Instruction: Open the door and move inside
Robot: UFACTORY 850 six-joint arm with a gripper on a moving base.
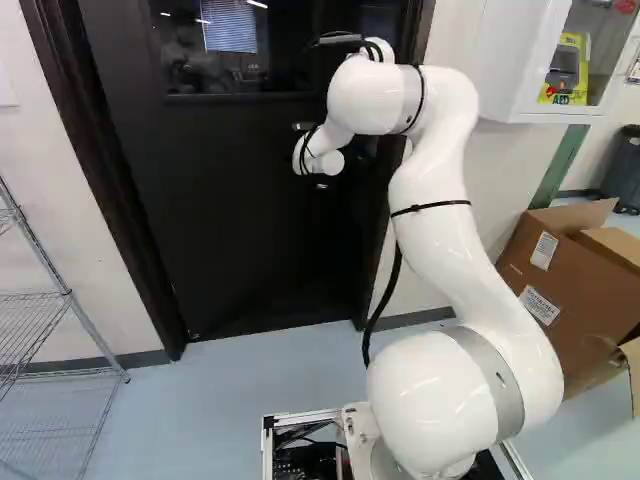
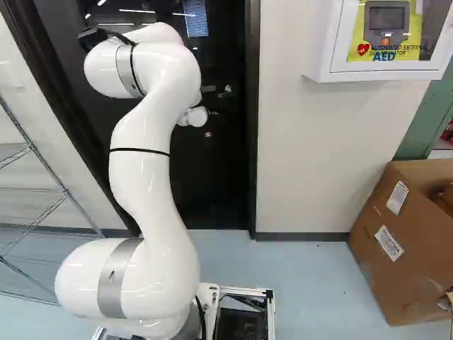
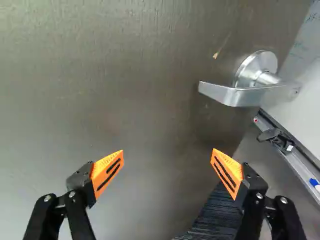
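A dark door (image 1: pixel 225 230) stands ahead of my arm; in the right base view the door (image 2: pixel 221 180) is partly behind the arm. Whether it is ajar I cannot tell. In the wrist view its silver lever handle (image 3: pixel 235 95) lies ahead of the gripper, off toward the side of the finger nearer the whiteboard, touching neither finger. Both base views show my wrist close to small metal fittings on the door, but the gripper's fingers do not show there. The gripper (image 3: pixel 168 157) is open in the wrist view, its orange pads wide apart with nothing held between them.
Past the door face, the wrist view shows a whiteboard (image 3: pixel 302 100) with a tray, and a dark ribbed surface (image 3: pixel 215 217). A wire shelf (image 1: pixel 62 290) stands left of the door. Right of it are a wall-mounted AED cabinet (image 2: pixel 327 42) and a cardboard box (image 2: pixel 386 248) on the floor.
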